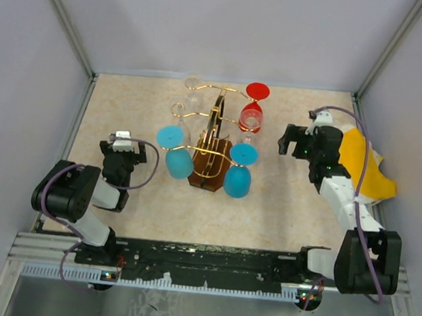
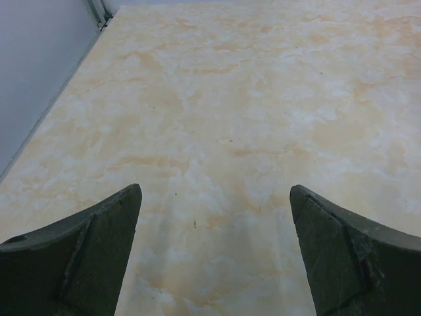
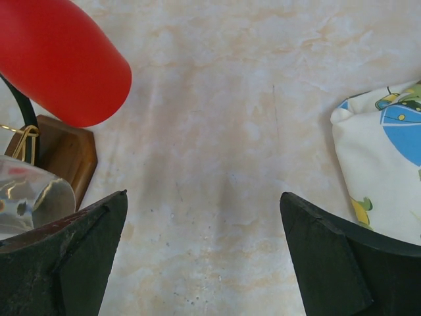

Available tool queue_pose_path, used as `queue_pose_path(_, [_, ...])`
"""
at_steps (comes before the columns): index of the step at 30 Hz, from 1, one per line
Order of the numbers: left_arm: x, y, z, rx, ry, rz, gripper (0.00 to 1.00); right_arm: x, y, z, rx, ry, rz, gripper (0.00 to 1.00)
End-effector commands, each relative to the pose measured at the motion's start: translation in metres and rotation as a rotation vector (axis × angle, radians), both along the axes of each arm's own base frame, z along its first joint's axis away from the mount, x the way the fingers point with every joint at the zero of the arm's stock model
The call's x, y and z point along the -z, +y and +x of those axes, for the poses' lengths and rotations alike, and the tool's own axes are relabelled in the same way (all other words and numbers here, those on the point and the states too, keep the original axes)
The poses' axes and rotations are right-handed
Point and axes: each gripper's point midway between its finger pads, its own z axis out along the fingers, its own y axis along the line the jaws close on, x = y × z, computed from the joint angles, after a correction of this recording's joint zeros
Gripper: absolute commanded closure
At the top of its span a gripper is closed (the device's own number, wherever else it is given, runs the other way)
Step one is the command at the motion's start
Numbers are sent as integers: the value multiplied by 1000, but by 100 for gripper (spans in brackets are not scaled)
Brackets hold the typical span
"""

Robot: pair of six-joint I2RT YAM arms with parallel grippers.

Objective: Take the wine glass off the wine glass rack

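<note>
The wine glass rack (image 1: 214, 140) is a gold wire stand on a dark brown wooden base (image 1: 207, 177) at the table's middle. Upside-down glasses hang from its arms: a red one (image 1: 253, 108) at the back right, two blue ones (image 1: 174, 151) (image 1: 239, 170) at the front, and clear ones (image 1: 193, 87) at the back left. My right gripper (image 1: 287, 143) is open and empty, just right of the rack. In the right wrist view (image 3: 204, 217) the red glass (image 3: 59, 59), a clear glass (image 3: 33, 194) and the base (image 3: 66, 155) lie at its left. My left gripper (image 1: 121, 148) (image 2: 216, 197) is open and empty over bare table, left of the rack.
A yellow patterned cloth (image 1: 367, 169) lies bunched at the right wall behind my right arm; it also shows in the right wrist view (image 3: 385, 171). Grey walls enclose the table on the left, back and right.
</note>
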Motion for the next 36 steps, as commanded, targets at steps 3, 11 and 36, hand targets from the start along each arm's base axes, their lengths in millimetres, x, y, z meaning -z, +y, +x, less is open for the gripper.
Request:
queue_pose_path(3, [-7, 0, 5, 0, -29, -20, 0, -20, 23, -6, -101, -41, -31, 1])
queue_pose_path(11, [-6, 0, 5, 1, -28, -20, 0, -13, 48, -10, -146, -10, -113, 1])
queue_pose_path(36, [-6, 0, 5, 0, -28, -19, 0, 43, -11, 0, 189, 273, -84, 1])
